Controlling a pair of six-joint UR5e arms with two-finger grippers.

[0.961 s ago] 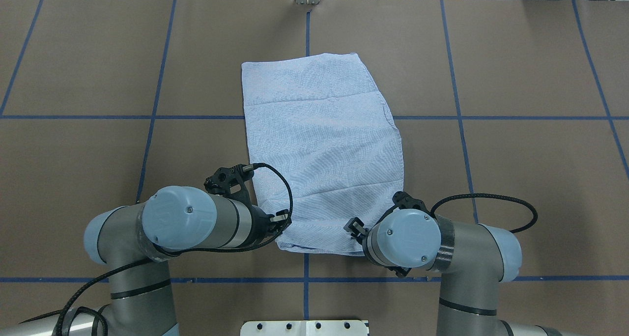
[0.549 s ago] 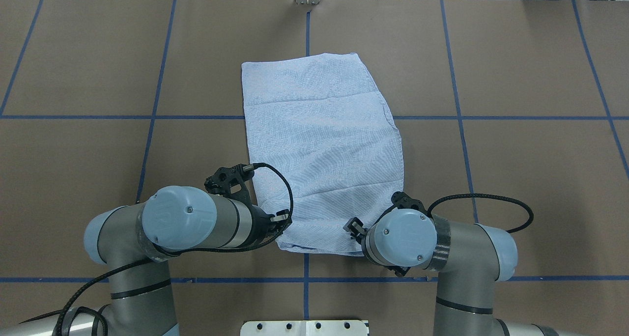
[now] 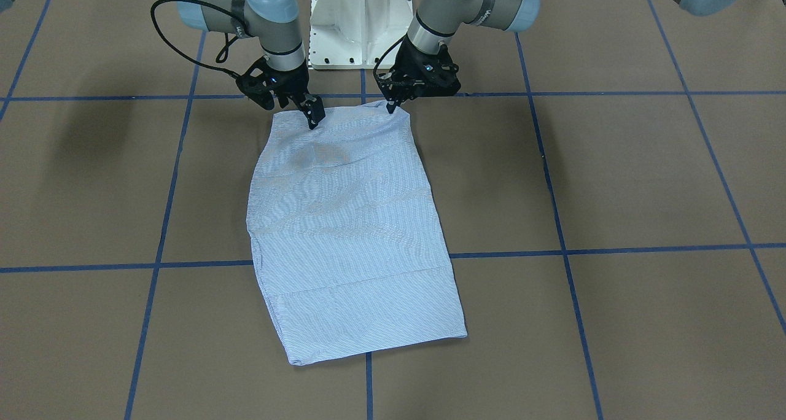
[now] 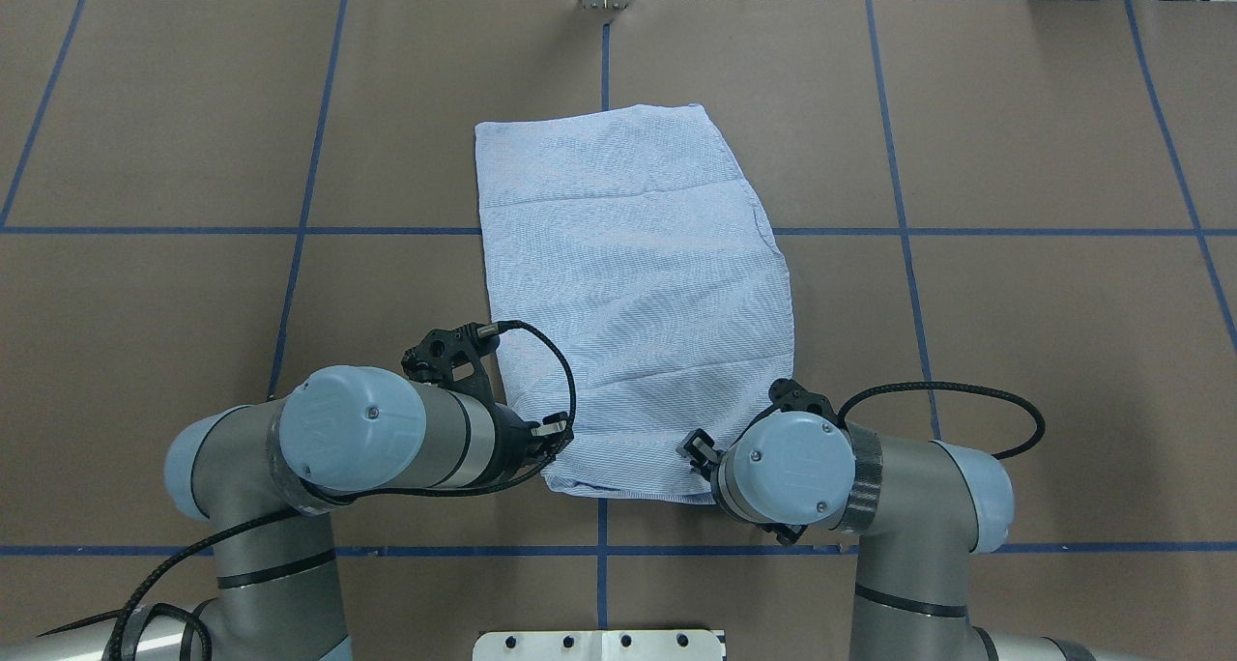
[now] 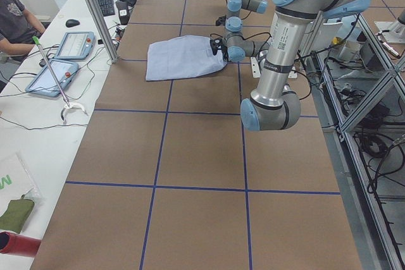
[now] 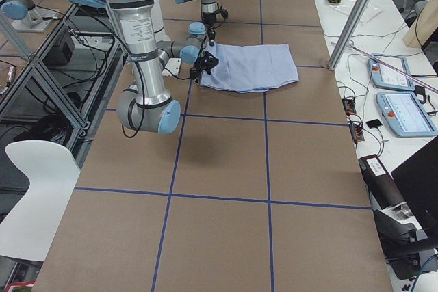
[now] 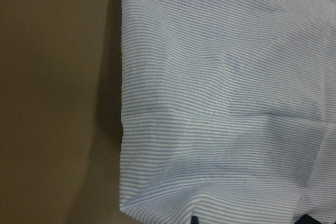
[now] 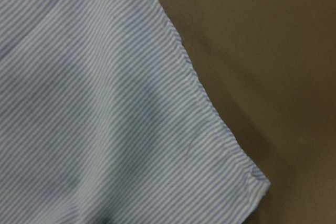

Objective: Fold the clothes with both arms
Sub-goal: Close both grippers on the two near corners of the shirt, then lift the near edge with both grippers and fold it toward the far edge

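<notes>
The clothes are one light blue-and-white striped shirt (image 3: 350, 223) (image 4: 638, 284), folded into a long flat rectangle at the table's middle, with collar and buttons hidden. My left gripper (image 3: 393, 104) (image 4: 551, 434) rests at the shirt's corner nearest the robot, on its left side. Two dark fingertips (image 7: 191, 219) show apart at the bottom of the left wrist view, over the striped cloth (image 7: 220, 103). My right gripper (image 3: 291, 110) (image 4: 698, 445) stands at the other near corner with fingers spread, one tip on the cloth. The right wrist view shows only that corner (image 8: 94, 103).
Brown table cover with a grid of blue tape lines (image 4: 604, 231). The white pedestal base (image 3: 362, 21) stands just behind the grippers. A desk with tablets (image 5: 60, 74) (image 6: 404, 111), cables and a metal post (image 5: 95, 11) runs along the far side, where a person (image 5: 16, 17) sits.
My right arm's elbow and wrist have shifted slightly toward the shirt. The left arm and the shirt have not moved.
</notes>
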